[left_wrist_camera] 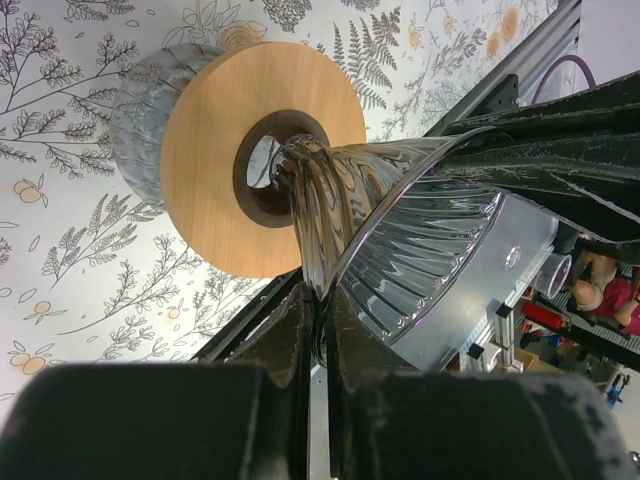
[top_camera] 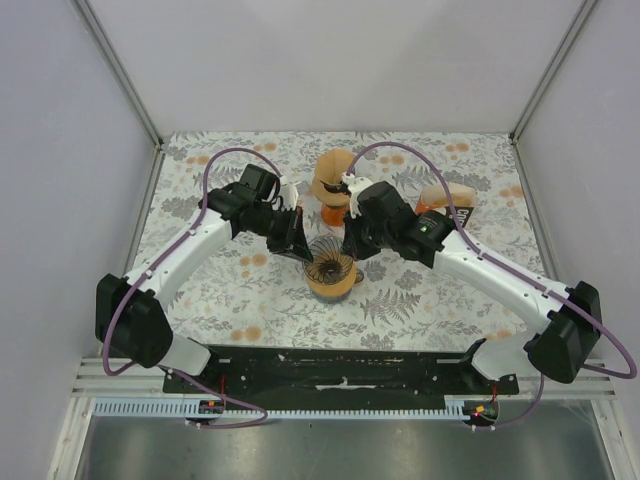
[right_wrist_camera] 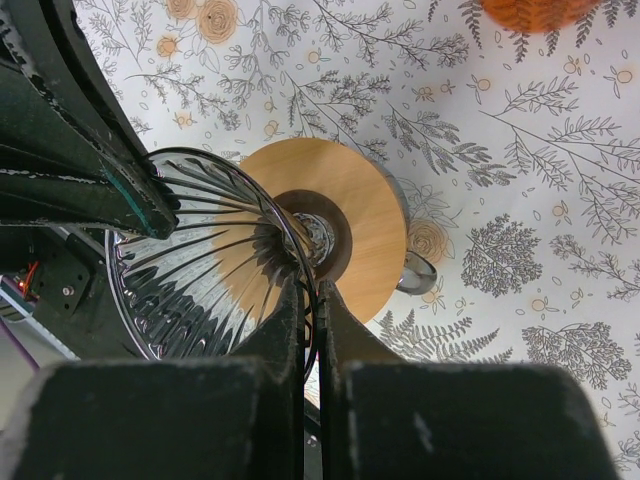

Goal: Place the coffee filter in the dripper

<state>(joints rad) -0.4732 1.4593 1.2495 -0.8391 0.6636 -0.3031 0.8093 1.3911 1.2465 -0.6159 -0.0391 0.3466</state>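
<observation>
A clear ribbed glass dripper with a round wooden collar stands on the flowered table at centre. My left gripper is shut on its left rim. My right gripper is shut on its right rim. In the left wrist view the fingers pinch the glass wall of the dripper, with the wooden collar beyond. In the right wrist view the gripper clamps the dripper's rim. A brown paper coffee filter sits behind the dripper on an orange stand. No gripper holds it.
Another tan, filter-like thing lies with an orange object at the back right. An orange object shows at the top edge of the right wrist view. White walls and metal posts enclose the table.
</observation>
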